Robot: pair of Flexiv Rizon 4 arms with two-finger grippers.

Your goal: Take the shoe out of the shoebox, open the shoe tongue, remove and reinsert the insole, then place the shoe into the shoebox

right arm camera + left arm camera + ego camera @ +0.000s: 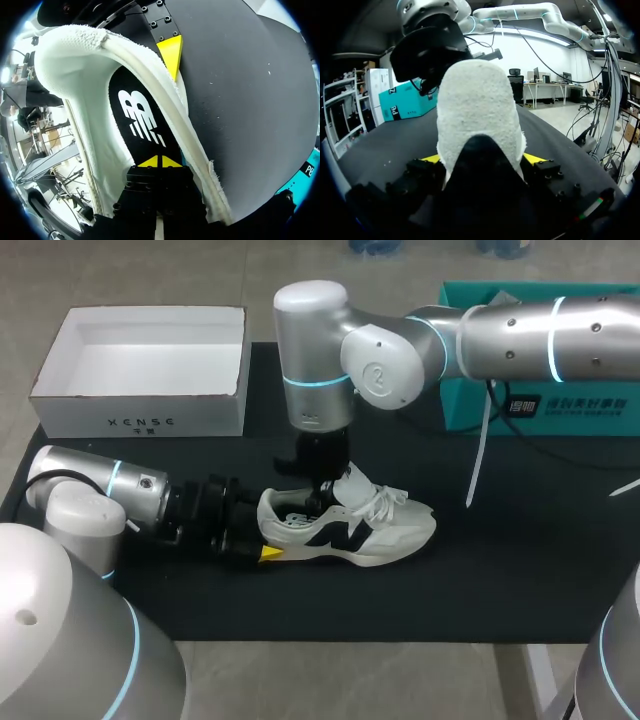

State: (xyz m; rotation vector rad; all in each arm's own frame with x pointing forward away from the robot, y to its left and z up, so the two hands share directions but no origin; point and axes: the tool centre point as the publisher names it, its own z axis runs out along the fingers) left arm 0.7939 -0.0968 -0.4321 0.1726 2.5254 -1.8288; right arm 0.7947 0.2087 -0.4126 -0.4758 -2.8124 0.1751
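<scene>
Directly below my right pincer [160, 161], tips together, lies the insole [142, 115], running heel to toe inside the shoe [360, 535]; my left pincer [482, 160] clamps the shoe's heel.

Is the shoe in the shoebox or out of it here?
Out: the shoe stands on the black mat, apart from the white shoebox.

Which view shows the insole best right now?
Right wrist view: it looks straight into the shoe, showing the black insole ahead of the right gripper. Head view gives only a small, unclear glimpse; in left wrist view the heel hides it.
</scene>
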